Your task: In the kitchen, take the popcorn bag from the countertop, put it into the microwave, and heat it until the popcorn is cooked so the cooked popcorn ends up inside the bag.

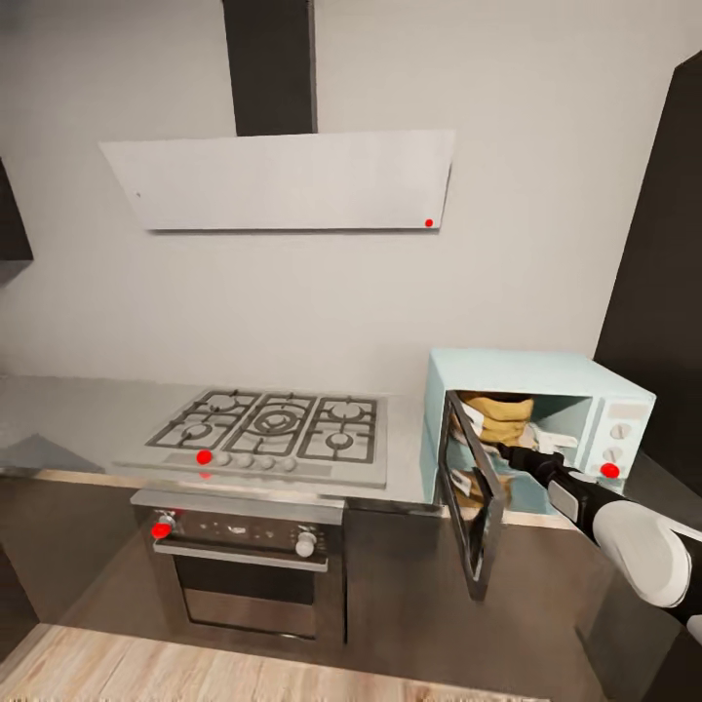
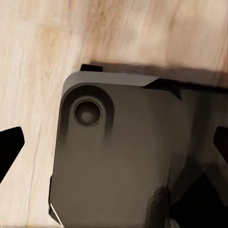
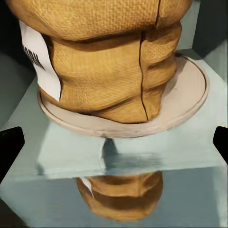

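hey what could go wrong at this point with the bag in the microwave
The right end effector reaches into the open microwave close to the popcorn bag, so pulling back carelessly might tip the bag off the turntable plate. The microwave door stands wide open beside the arm and could be knocked on withdrawal. Heating can't begin until it's shut.

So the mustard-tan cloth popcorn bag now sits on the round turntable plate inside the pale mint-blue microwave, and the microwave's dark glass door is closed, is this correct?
Not fully. The mustard-tan cloth popcorn bag does sit on the round turntable plate inside the pale mint-blue microwave, but the dark glass door is open, swung outward, as the head view shows.
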